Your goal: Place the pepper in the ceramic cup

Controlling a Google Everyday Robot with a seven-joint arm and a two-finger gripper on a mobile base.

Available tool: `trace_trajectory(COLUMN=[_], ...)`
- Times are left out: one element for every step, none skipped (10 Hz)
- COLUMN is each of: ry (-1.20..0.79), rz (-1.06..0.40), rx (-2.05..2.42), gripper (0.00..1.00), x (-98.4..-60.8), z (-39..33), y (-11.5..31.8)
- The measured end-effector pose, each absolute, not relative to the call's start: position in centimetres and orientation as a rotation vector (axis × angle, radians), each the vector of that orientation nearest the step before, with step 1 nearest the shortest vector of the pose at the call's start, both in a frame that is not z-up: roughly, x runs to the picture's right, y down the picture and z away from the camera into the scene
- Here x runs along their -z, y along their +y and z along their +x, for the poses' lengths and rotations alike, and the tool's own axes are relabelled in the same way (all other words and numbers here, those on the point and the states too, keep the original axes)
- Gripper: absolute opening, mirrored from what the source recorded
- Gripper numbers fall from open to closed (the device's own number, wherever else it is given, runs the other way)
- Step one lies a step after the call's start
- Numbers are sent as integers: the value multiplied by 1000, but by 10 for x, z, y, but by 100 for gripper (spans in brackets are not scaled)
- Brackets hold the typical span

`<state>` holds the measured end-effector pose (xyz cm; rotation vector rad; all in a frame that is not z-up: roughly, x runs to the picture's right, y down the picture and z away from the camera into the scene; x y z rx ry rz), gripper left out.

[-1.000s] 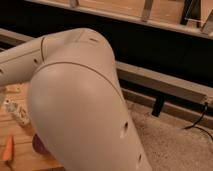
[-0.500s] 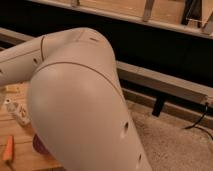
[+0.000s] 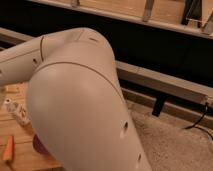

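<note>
At lower left, a wooden counter (image 3: 17, 135) shows only as a strip. The rest is blocked by the robot's big beige arm (image 3: 80, 100), which fills the middle of the camera view and runs off the left edge. The gripper is out of view, so wide or narrow cannot be told. The pepper (image 3: 8, 148), slim and orange, lies on the counter at the left edge, near the bottom. A white speckled bottle (image 3: 15, 111) lies on its side above it, apart. A sliver of dark purple bowl (image 3: 38, 144) pokes out beside the arm. The ceramic cup is hidden. On the right are speckled floor (image 3: 170, 145) and a black cable (image 3: 199, 121).
</note>
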<state>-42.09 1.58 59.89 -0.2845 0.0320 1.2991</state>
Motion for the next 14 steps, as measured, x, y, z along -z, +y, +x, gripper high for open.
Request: trace_trajectory(ry=[32, 32, 32, 32, 32, 19, 6, -10, -17, -18, -10, 4, 30, 58], rz=[-284, -284, -284, -284, -286, -314, -335, -364, -385, -399, -422, -446, -473, -499], rx=[-1299, -1300, -1300, -1300, -1300, -1273, -1251, -1218, -1192, -1177, -1153, -1130, -1108, -1087], gripper=[65, 65, 65, 65, 65, 65, 65, 65, 65, 65, 65, 65, 65, 65], x=[-599, -599, -599, -599, -600, -600, -599, -598, -600, -602, -605, -607, -611, -616], z=[-421, -421, -421, -421, -422, -438, -451, -469, -481, -487, -494, -500, -502, -503], y=[16, 16, 16, 16, 16, 26, 34, 45, 52, 57, 69, 83, 99, 115])
